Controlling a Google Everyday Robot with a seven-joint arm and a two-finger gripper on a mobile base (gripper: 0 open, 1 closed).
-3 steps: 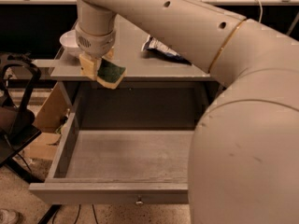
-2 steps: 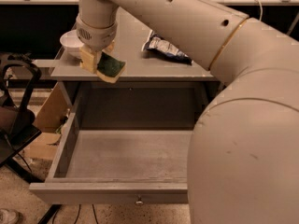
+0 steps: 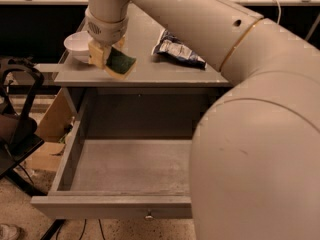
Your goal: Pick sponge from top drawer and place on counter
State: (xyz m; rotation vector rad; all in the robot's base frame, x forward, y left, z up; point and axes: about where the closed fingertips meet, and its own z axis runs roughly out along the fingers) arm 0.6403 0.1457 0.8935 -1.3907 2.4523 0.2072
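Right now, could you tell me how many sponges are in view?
1. The gripper holds the sponge over the counter's front left, beside the white bowl. The arm hides part of the top drawer, so more may be hidden.

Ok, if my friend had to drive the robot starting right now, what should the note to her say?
The gripper is shut on the sponge, at the front left of the counter, beside the white bowl.
The top drawer is pulled open below the counter.
Done: the sponge is out of the drawer and over the counter.
Left: lower it if it is not touching yet (cannot tell), let go, then lift the arm away.
The snack bag lies further right; keep off it.
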